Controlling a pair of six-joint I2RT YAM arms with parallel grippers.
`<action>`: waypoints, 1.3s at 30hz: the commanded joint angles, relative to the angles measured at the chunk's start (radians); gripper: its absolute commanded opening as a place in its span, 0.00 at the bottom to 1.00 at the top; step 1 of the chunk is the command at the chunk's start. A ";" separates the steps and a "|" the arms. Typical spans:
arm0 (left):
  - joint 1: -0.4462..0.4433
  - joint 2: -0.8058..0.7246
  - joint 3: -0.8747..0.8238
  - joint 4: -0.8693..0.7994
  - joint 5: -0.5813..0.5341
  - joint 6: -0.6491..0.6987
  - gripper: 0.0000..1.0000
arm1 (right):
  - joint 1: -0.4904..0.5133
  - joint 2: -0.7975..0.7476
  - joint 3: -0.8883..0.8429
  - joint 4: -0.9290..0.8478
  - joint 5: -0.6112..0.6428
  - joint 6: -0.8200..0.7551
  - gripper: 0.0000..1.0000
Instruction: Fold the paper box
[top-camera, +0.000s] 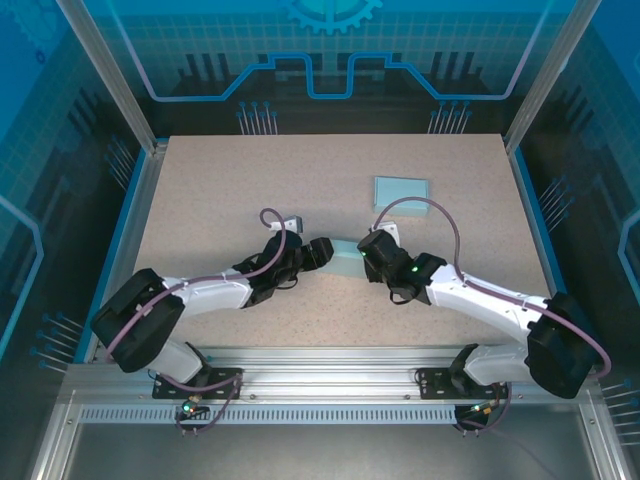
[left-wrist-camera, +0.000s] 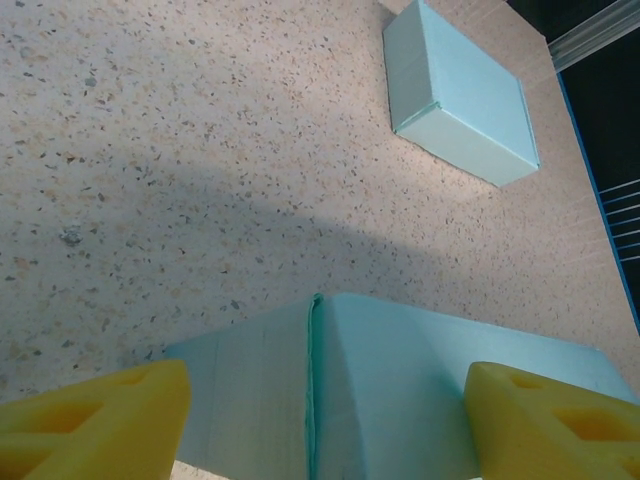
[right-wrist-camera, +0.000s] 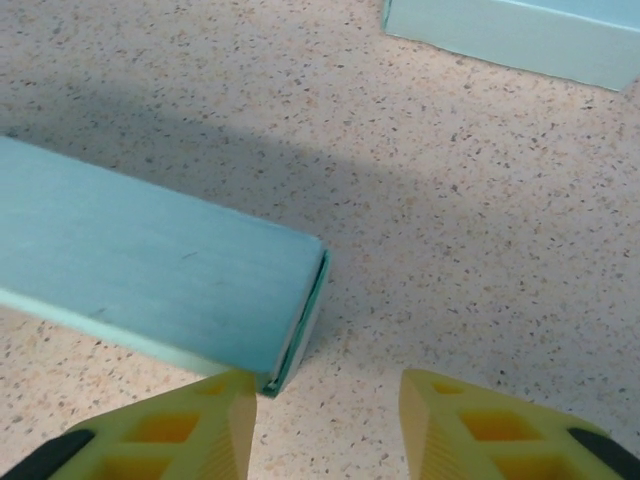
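Folded paper box (top-camera: 345, 262) mid-table (top-camera: 220, 180) between two grippers, overhead view alone showing both arms, left wrist view showing the edge at its near end, left gripper (left-wrist-camera: 325, 425) spread wide over it, gripping nothing, right gripper (right-wrist-camera: 325, 425) part open, empty, box corner beside one finger (right-wrist-camera: 170, 430), second box (top-camera: 401, 189) behind, two boxes total.
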 joint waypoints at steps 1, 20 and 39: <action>-0.003 0.062 -0.053 -0.112 -0.038 0.003 0.72 | 0.017 -0.042 0.016 -0.018 -0.039 0.004 0.48; -0.021 0.081 -0.076 -0.089 -0.040 -0.020 0.70 | -0.173 -0.038 0.062 0.001 -0.281 0.065 0.71; -0.006 0.033 -0.101 -0.116 -0.046 -0.057 0.49 | -0.268 0.078 -0.093 0.110 -0.399 0.105 0.45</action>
